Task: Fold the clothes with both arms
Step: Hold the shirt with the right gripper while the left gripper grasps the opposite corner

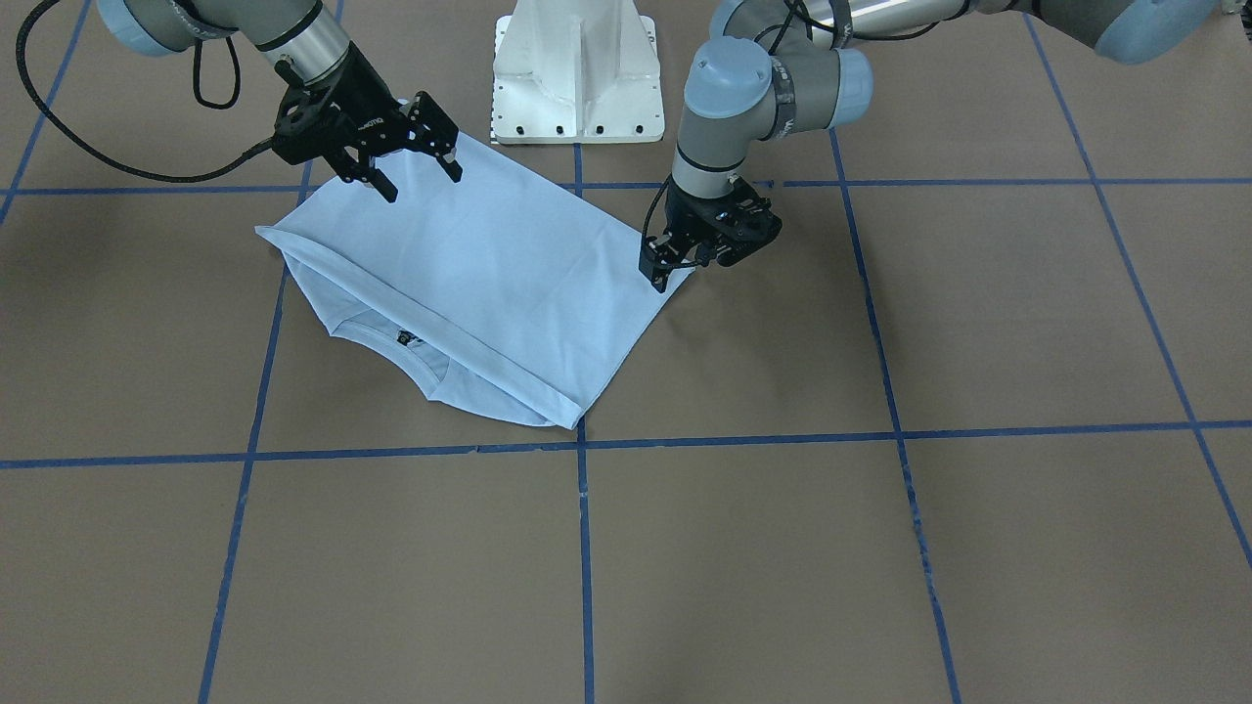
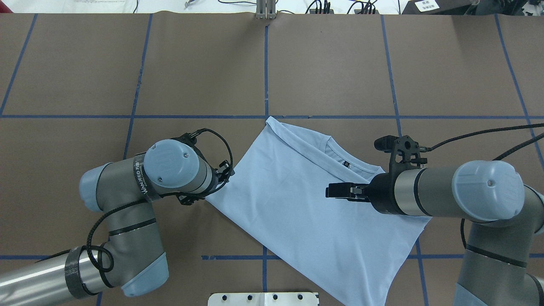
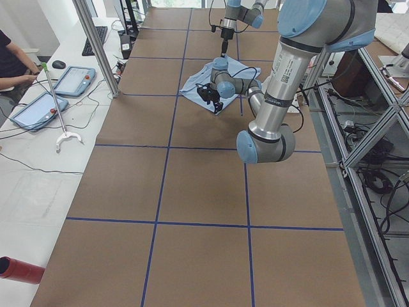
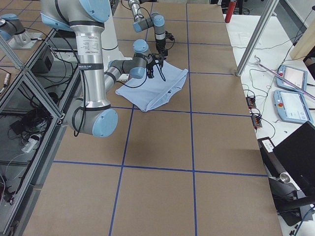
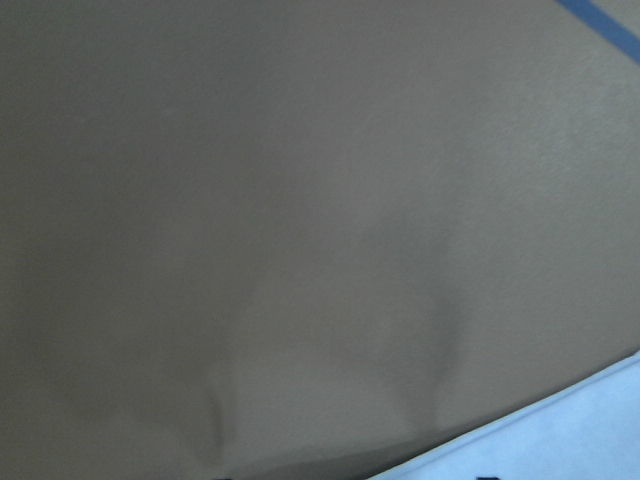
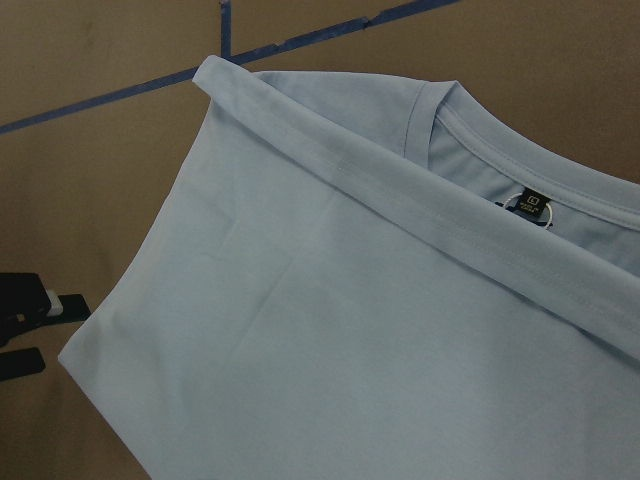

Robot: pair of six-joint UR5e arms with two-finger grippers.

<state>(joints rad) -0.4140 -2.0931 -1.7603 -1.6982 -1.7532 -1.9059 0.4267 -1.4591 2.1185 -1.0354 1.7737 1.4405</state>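
The T-shirt [image 2: 306, 199] lies flat on the bench [image 2: 127, 63], just in front of the pedestal base [image 1: 575, 78]. Its collar [image 2: 335, 154] is on the side away from the robot. The left gripper [image 1: 663, 268] is at the shirt's corner on the robot's left. The right gripper [image 1: 421, 183] hangs above the shirt's edge on the robot's right, its fingers [image 1: 384, 186] over the cloth.

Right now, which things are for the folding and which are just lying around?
For the folding: shirt, left gripper, right gripper.
Just lying around: tablets, red tube, white base.
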